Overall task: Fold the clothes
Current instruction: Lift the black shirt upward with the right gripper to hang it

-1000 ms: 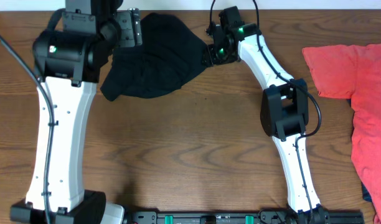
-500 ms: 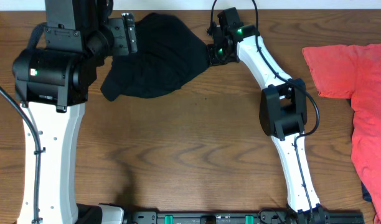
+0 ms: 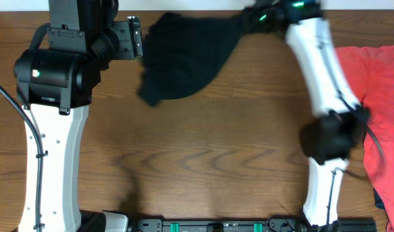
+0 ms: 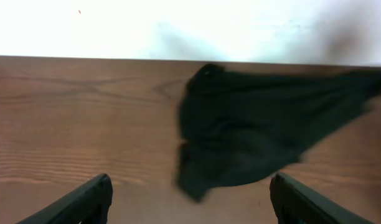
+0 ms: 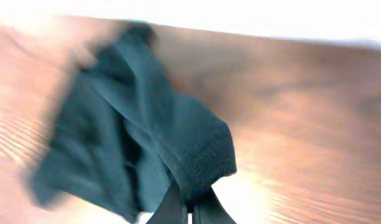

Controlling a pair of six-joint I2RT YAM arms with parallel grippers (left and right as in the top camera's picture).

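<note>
Spanning the near field: wooden desk [image 3: 203, 161]; red-orange T-shirt [image 3: 377, 90] at 3 o'clock. Farther, 12 o'clock: black clothes [image 3: 184, 58], bunched, one corner pinched in the right tool [image 3: 248, 18]. Left tool [image 3: 136, 37], 11 o'clock, spread wide, empty.

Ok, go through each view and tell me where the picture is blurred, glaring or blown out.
Overhead: right arm smeared, table grain crisp. Left wrist: soft throughout, backdrop beyond the table washed out white. Right wrist: heaviest blur, black garment streaked, a glare patch beside the right tool.
</note>
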